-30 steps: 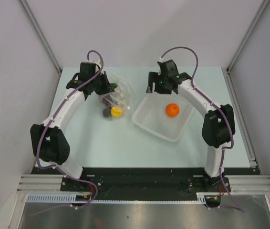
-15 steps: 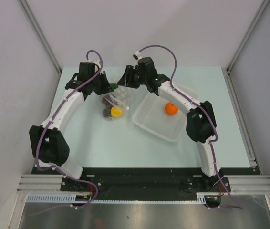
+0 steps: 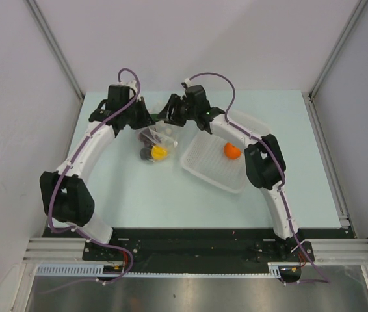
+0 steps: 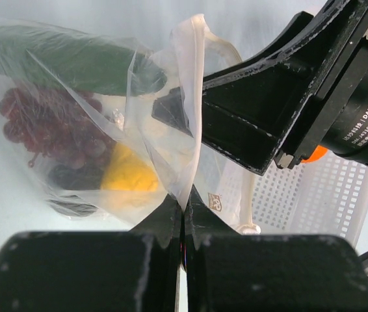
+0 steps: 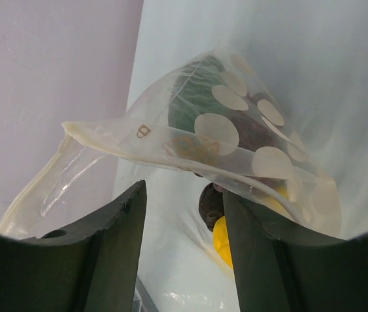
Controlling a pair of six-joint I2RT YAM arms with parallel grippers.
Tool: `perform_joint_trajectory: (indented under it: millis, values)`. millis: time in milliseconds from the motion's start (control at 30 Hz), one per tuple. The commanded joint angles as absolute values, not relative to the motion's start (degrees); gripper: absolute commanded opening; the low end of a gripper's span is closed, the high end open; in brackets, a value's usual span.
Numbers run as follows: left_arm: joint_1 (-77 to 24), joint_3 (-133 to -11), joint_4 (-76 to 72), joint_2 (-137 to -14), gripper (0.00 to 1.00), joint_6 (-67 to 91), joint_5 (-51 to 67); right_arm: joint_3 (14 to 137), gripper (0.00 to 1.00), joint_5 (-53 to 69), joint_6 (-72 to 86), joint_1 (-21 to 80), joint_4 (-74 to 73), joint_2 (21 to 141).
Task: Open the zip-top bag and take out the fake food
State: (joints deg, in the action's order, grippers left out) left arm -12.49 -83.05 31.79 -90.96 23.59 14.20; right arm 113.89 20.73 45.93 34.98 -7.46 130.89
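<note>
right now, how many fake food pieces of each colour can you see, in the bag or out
green cucumber: 1
dark red grape bunch: 1
yellow fruit: 1
dark round fruit: 1
orange ball: 1
total: 5

The bag (image 3: pixel 157 140) lies on the table (image 3: pixel 132 195) left of centre, towards the far side. The basket (image 3: pixel 213 175) is just to its right, with the ball (image 3: pixel 231 151) in it. In the bag the cucumber (image 4: pixel 73 62) lies at the far end and the grapes (image 4: pixel 47 127) nearer, with a small round fruit (image 4: pixel 73 177) and, right of it, the pear (image 4: pixel 129 175) at the near end. The left gripper (image 4: pixel 184 205) is at the bag's far left edge with film between its tips, and the right gripper (image 5: pixel 184 195) faces it at the far right edge, the bag's lip just beyond its fingers.
</note>
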Motion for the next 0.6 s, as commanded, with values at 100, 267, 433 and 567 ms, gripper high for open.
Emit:
perform_joint_trajectory:
  millis: [100,267,433,567]
  values:
    - [-14.32,-83.14,29.53,-88.76,0.0,24.43,14.5,118.3,0.57,19.78,50.53,35.42,-2.19,135.17]
    - [-15.21,-84.46,30.15,-89.56,0.0,24.26,14.68,119.0,0.63,15.13,52.47,36.47,-1.14,136.49]
    - [-15.82,-83.67,29.53,-89.3,0.0,24.52,14.68,119.0,0.65,13.1,54.49,36.65,2.8,138.34]
    - [-15.82,-83.41,29.88,-89.47,0.0,24.08,14.41,119.97,0.67,13.8,56.34,37.0,8.77,139.66]
